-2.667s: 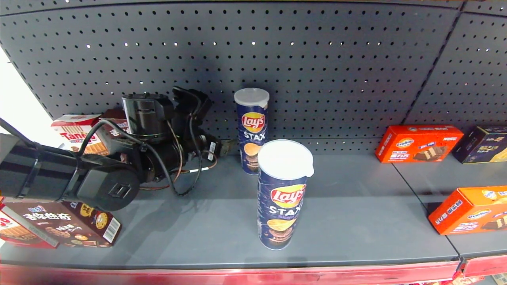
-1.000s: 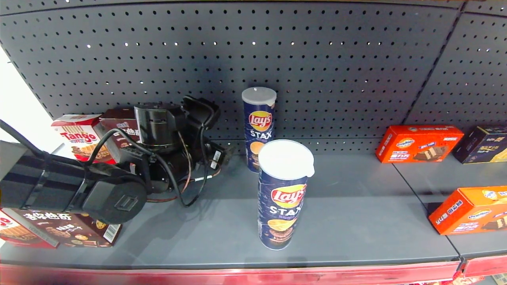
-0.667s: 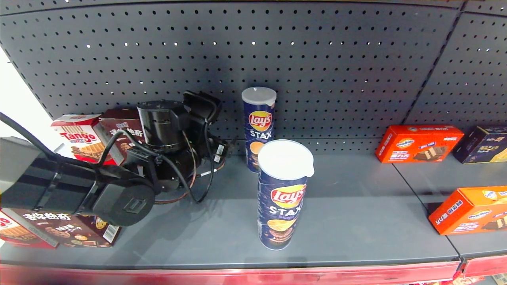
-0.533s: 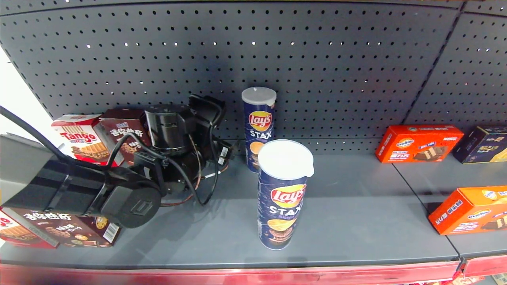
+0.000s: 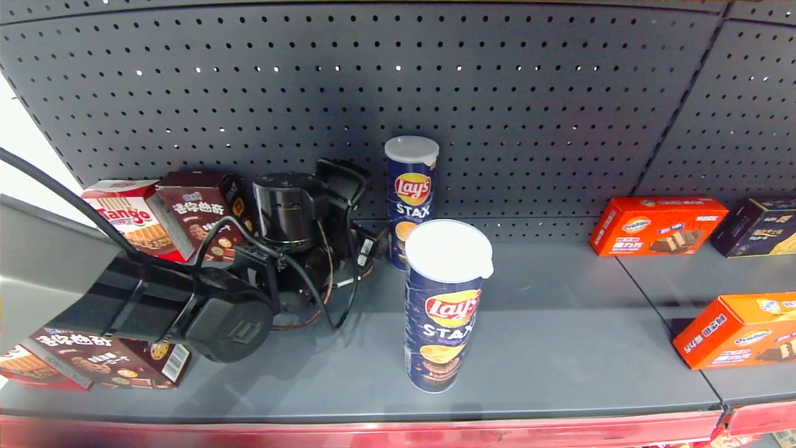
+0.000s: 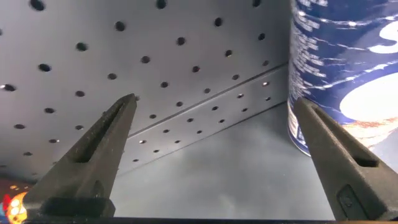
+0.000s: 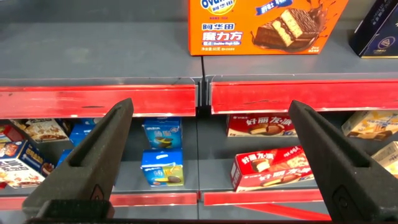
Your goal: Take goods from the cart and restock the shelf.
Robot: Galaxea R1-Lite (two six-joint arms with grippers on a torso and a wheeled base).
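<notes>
**Q:** Left arm, status?
**A:** Your left gripper (image 6: 215,101) sits low over the shelf (image 5: 559,348), close to the pegboard back wall (image 5: 497,93). Its fingers (image 6: 93,162) are spread wide with nothing between them. The rear chips can (image 5: 411,199) stands upright just beside one finger, not inside the gap. You cannot tell whether they touch.

**Q:** Other stock on that shelf?
**A:** The front chips can (image 5: 444,311) stands upright near the shelf's front edge, white lid on, apart from the rear one. A brown biscuit box (image 5: 199,208) and a red-and-white wafer box (image 5: 127,214) lie at the back, left of your arm. The rear orange box (image 5: 656,224) and front orange box (image 5: 740,330) lie well off to the right.

**Q:** Right arm?
**A:** Your right gripper (image 7: 211,104) also has its fingers spread and holds nothing. It faces lower shelves with red price rails (image 7: 99,99) and small boxes (image 7: 163,167).
</notes>
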